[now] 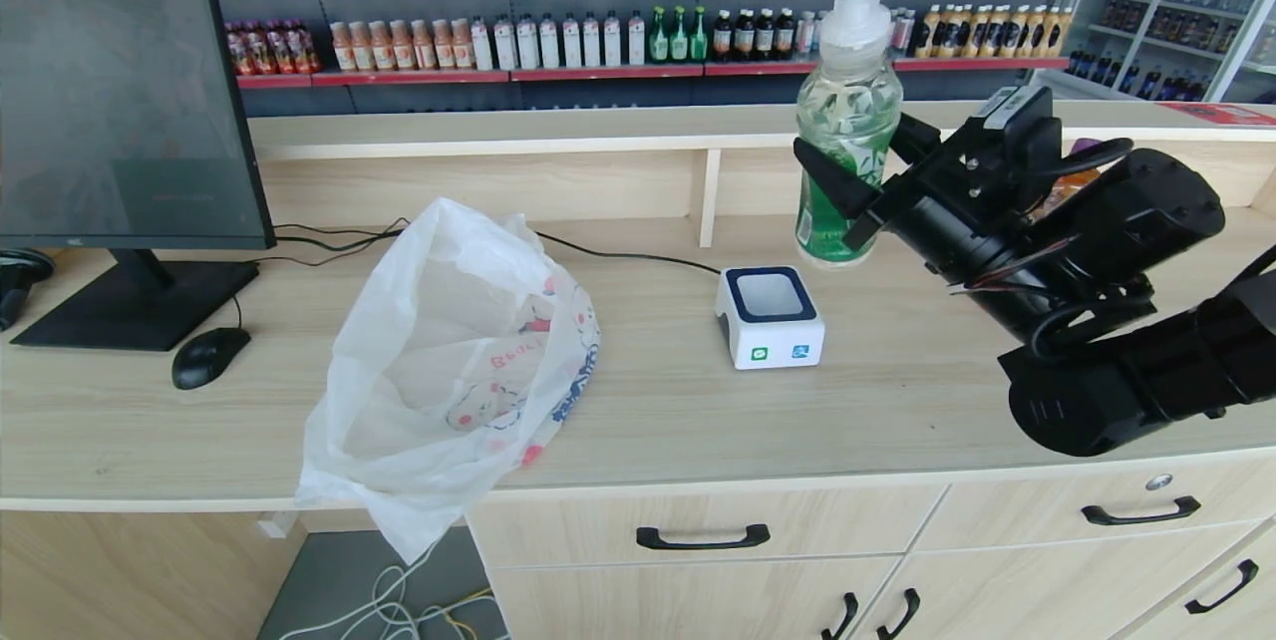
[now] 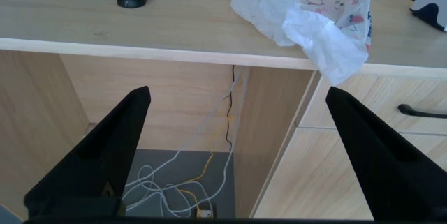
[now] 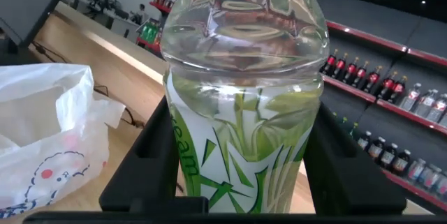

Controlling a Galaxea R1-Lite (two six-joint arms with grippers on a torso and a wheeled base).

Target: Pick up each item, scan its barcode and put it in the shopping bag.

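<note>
My right gripper [image 1: 859, 189] is shut on a clear bottle [image 1: 845, 132] with a green label and a white cap, held upright just above the counter, behind and to the right of the small white scanner [image 1: 769, 317]. Up close, the bottle [image 3: 244, 112] stands between the two black fingers [image 3: 150, 147]. The white plastic shopping bag [image 1: 459, 361] lies open on the counter left of the scanner, drooping over the front edge. My left gripper [image 2: 234, 158] is open, low in front of the counter, below the bag [image 2: 314, 15].
A monitor [image 1: 125, 122] and a black mouse [image 1: 207, 357] sit at the counter's left. A cable [image 1: 618, 256] runs behind the bag to the scanner. A raised wooden shelf [image 1: 698, 137] backs the counter. Drawers [image 1: 703, 530] lie below. Loose cables [image 2: 188, 182] lie on the floor under the counter.
</note>
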